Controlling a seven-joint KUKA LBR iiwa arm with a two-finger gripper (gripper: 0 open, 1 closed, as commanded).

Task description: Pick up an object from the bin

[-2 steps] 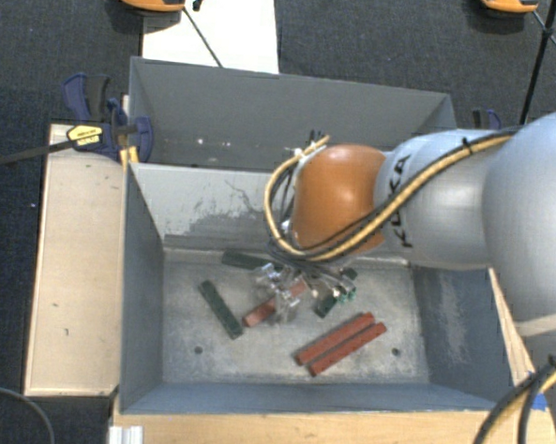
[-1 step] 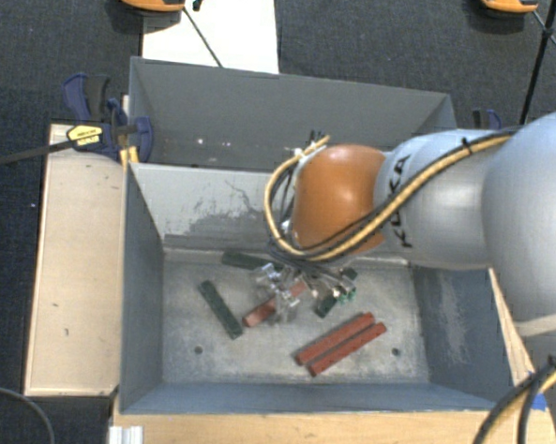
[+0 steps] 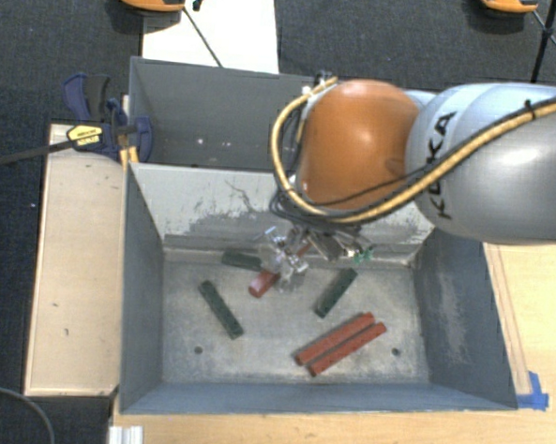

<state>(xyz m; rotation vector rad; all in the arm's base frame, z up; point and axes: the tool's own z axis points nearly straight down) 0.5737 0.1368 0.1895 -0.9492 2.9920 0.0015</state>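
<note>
The gripper (image 3: pixel 285 267) hangs low over the back half of the bin (image 3: pixel 142 293), close to the foot of the rear wall. Its metal tip points down and a little to the left. From this angle it is not clear whether it is open or closed, or whether it grips anything.

Right at its tip, on the lower-left side, lies a short red block (image 3: pixel 262 284), tilted on the floor. It is touching the gripper or very nearly so; which of the two cannot be told.

Just left of the gripper, along the foot of the rear wall, lies a dark stick (image 3: pixel 240 259), almost level. Its near end is close to the metal tip.

Just right of the gripper and slightly nearer the front, a green stick (image 3: pixel 336 292) lies on a slant, its upper end pointing back and to the right, away from the gripper.

Farther out to the front left, well apart from the gripper, a long green stick (image 3: pixel 220 309) lies on the opposite slant.

To the front right, also well apart, two red-brown sticks (image 3: pixel 341 342) lie side by side, touching along their length.

Above the gripper sits the round orange cover (image 3: pixel 353 141) of the wrist, with a yellowish cable (image 3: pixel 285 137) looped around its left side. The grey arm (image 3: pixel 507 165) stretches away to the right.
</note>
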